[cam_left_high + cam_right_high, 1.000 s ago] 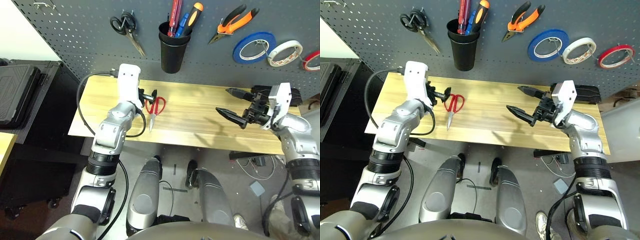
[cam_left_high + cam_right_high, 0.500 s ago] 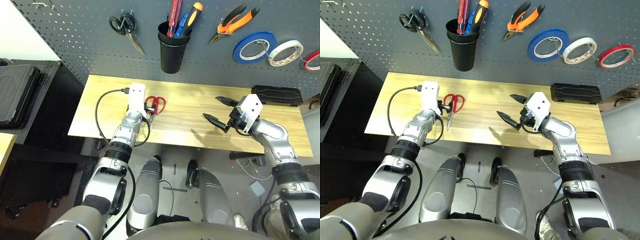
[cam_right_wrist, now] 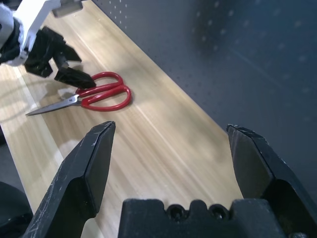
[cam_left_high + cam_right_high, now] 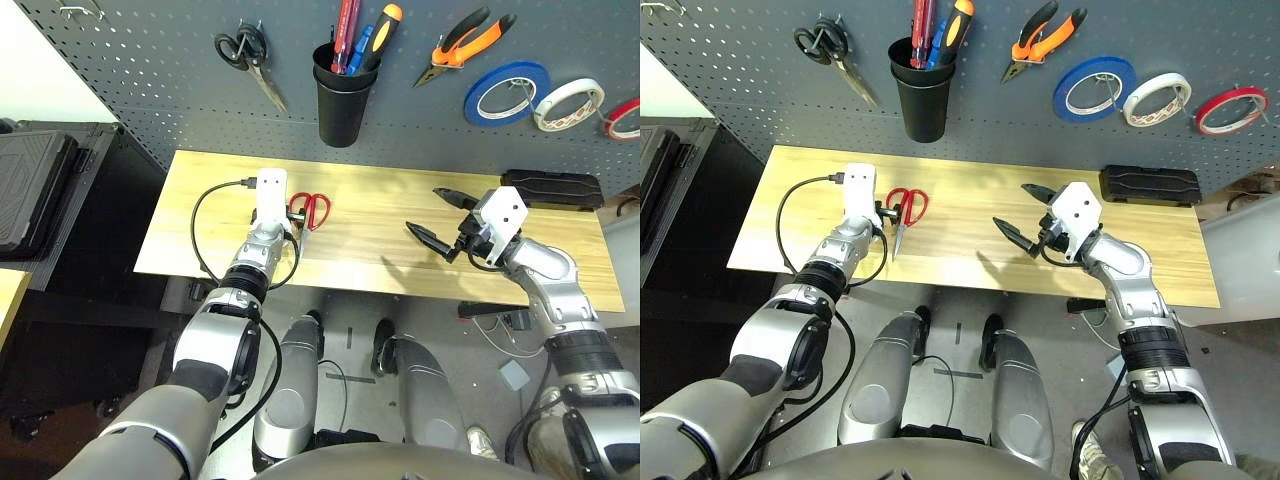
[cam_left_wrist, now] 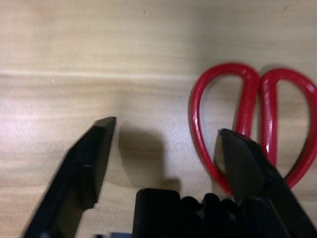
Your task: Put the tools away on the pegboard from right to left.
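Scissors (image 4: 905, 209), red-handled, lie flat on the table (image 4: 970, 260) toward its left part, loops toward the pegboard (image 4: 760, 90) and blades pointing back at the robot. The left gripper (image 4: 888, 212) sits right at the loops; in the left wrist view its fingers are spread, one finger (image 5: 247, 163) lying over the near loop and the other (image 5: 89, 158) on bare wood well to the side, with nothing pinched. Most of the gap covers empty table, so closing from here would likely clip only one loop edge or shove the scissors sideways; a thin, flat handle on smooth wood looks easy to skid away. A lopsided pinch could also let the blades swing or drop on the lift. The right gripper (image 4: 1018, 213) hangs over mid-table, spread wide and empty, apart from the scissors. On the pegboard the red tape (image 4: 1232, 108), pliers (image 4: 1040, 36) and red screwdriver (image 4: 921, 22) in the cup (image 4: 919, 97) look already stowed; black scissors (image 4: 830, 55) hang at the left.
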`<control>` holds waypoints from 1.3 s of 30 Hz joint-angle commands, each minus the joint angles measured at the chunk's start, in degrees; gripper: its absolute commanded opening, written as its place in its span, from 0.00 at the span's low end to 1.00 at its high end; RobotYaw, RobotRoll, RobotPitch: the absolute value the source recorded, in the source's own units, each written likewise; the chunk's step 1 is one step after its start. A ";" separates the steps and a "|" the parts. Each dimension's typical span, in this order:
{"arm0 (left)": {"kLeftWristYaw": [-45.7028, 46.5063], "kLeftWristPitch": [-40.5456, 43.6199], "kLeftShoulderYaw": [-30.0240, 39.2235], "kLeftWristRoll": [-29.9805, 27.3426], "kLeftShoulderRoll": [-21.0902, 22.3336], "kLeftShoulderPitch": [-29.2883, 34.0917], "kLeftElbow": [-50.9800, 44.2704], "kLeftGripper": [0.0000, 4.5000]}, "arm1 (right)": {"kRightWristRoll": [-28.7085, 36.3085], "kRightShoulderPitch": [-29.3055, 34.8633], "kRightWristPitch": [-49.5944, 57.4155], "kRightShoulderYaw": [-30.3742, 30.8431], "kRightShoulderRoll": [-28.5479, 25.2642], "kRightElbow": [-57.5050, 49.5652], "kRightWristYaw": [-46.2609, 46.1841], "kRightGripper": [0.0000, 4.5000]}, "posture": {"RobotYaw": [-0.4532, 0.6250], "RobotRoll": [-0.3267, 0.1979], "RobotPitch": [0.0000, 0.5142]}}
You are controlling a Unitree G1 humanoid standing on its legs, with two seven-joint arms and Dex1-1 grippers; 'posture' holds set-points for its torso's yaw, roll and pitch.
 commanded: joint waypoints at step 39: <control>-0.02 22.23 13.97 -9.83 1.20 23.96 -79.66 0.00 | 7.66 -12.42 -11.28 -4.28 -2.46 23.25 15.69 1.00 | 0.74 0.62 0.53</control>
